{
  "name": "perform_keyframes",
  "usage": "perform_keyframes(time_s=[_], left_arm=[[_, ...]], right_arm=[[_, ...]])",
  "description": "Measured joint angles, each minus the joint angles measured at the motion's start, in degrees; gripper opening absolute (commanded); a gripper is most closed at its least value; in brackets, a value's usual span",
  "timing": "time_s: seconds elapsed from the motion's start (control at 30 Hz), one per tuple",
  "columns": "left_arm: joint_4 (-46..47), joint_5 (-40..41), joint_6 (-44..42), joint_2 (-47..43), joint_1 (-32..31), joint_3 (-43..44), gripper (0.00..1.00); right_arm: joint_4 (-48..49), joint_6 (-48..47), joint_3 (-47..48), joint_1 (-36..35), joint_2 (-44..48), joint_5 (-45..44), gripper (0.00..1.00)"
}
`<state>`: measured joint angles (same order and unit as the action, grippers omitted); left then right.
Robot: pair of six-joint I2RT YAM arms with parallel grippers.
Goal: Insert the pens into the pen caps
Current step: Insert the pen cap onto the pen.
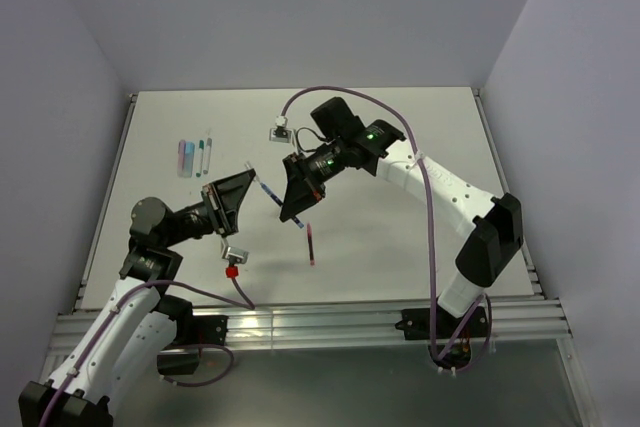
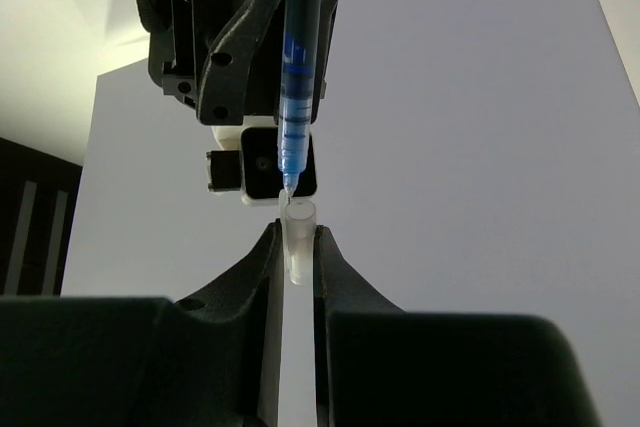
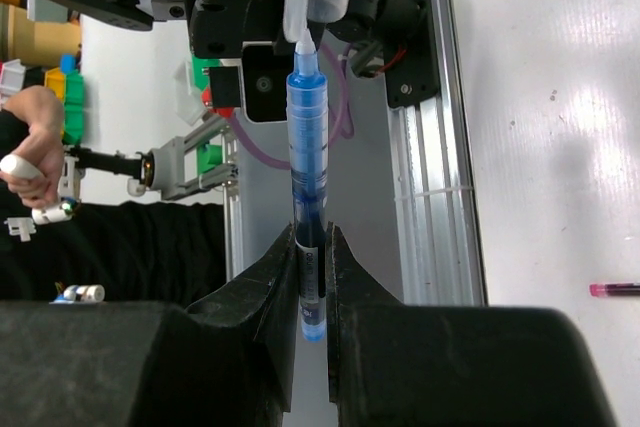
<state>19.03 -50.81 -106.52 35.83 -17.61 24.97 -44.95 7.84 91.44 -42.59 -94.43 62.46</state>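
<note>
White bench (image 1: 400,147), grey walls: left hand (image 1: 249,177) and right hand (image 1: 291,209) are seen meeting above it, with a red pen (image 1: 311,244) lying nearby. Left wrist: a clear cap (image 2: 298,217) is clamped by the left hand. Right wrist: a blue pen (image 3: 308,127) is gripped by the right hand, tip at the cap's mouth.

Six pens show in all. One blue pen (image 3: 307,207) is at mid-frame and one red pen (image 1: 310,245) lies just below centre of the top view. A row of four pens (image 1: 195,157) sits at upper left. One clear cap (image 2: 298,237) is visible. The four are too small to tell whether they carry caps.
</note>
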Motion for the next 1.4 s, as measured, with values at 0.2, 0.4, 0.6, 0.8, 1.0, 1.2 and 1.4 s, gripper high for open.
perform_keyframes(time_s=[0.2,0.4,0.6,0.8,1.0,1.2,1.4], left_arm=[[-0.6,-0.4,-0.4,0.0,-0.2,0.2,0.00],[-1.6,-0.4,-0.5,0.1,-0.2,0.5,0.01],[-4.0,-0.9,-3.2,-0.2,-0.5,0.7,0.00],[-5.2,-0.1,-5.6,-0.2,-0.5,1.4,0.00],[-2.0,3.9,-6.6,4.7,-1.8,1.9,0.00],[3.3,12.7,-6.8,8.7,-4.0,4.3,0.00],[4.6,17.3,-6.8,9.0,-6.2,4.9,0.00]], right_arm=[[0.2,0.2,0.0,0.0,-1.1,0.1,0.00],[0.3,0.3,0.0,0.0,-1.5,0.2,0.00],[0.2,1.4,1.5,0.1,-1.9,0.1,0.00],[-0.2,3.7,2.9,0.1,-2.5,0.1,0.00],[2.2,9.4,3.7,0.1,-2.6,-4.5,0.00],[1.8,12.0,11.9,0.4,-5.8,-9.9,0.00],[1.5,12.3,14.0,0.3,-5.9,-12.7,0.00]])
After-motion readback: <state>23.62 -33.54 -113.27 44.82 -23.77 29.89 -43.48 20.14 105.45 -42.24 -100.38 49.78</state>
